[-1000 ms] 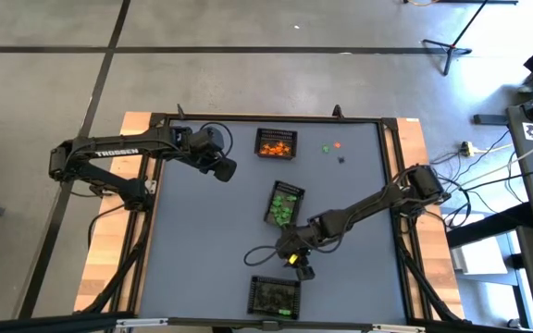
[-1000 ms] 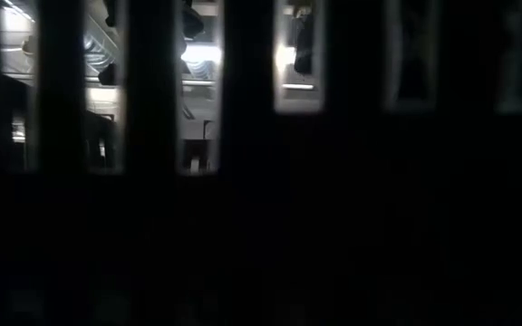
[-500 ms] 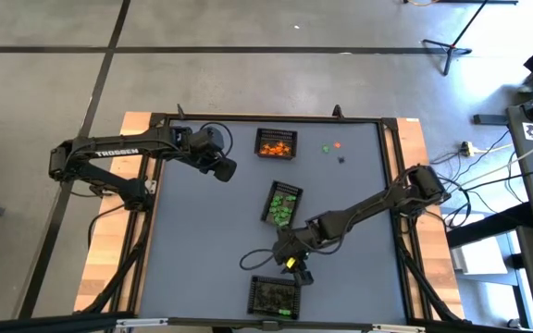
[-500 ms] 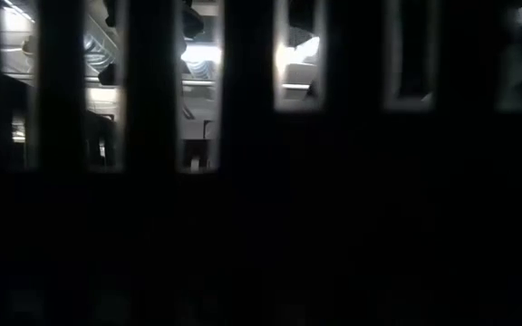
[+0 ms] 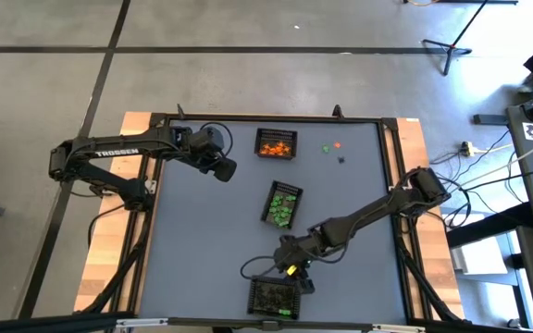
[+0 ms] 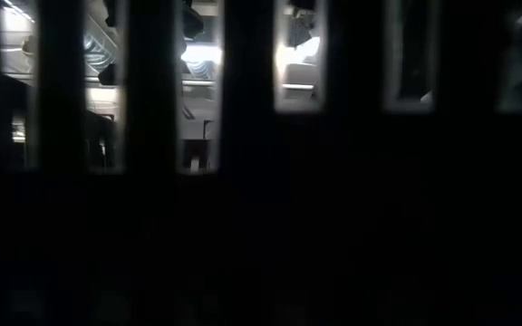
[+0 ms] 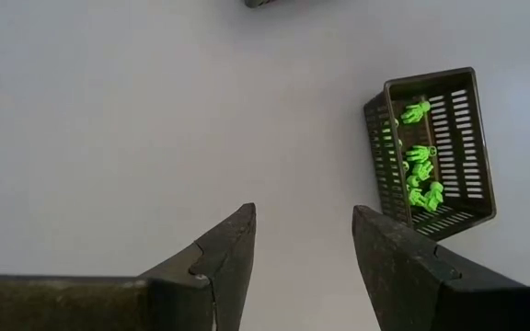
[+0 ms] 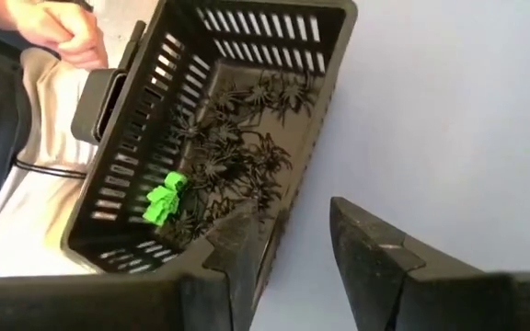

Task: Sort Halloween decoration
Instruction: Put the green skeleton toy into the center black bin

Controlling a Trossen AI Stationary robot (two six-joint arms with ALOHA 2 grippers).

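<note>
Dark right arm stretches across the table, its two-finger gripper (image 5: 296, 280) apparently parted and empty; left arm waits far-side, gripper (image 5: 229, 172) parted.

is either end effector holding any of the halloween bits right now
No. The left end effector is open over bare table, and the right end effector, open beside the basket of black spiders, has nothing between its fingers.

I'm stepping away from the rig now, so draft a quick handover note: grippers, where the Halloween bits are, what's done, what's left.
Left gripper: open, empty, waiting at the table's far left.
Right gripper: open, nothing visibly held, at the rim of the near basket.
Near basket: black spiders, plus one green piece that looks misplaced.
Middle basket has green pieces, far basket orange ones.
Left: three loose trinkets at the far right, and probably that stray green piece.
</note>
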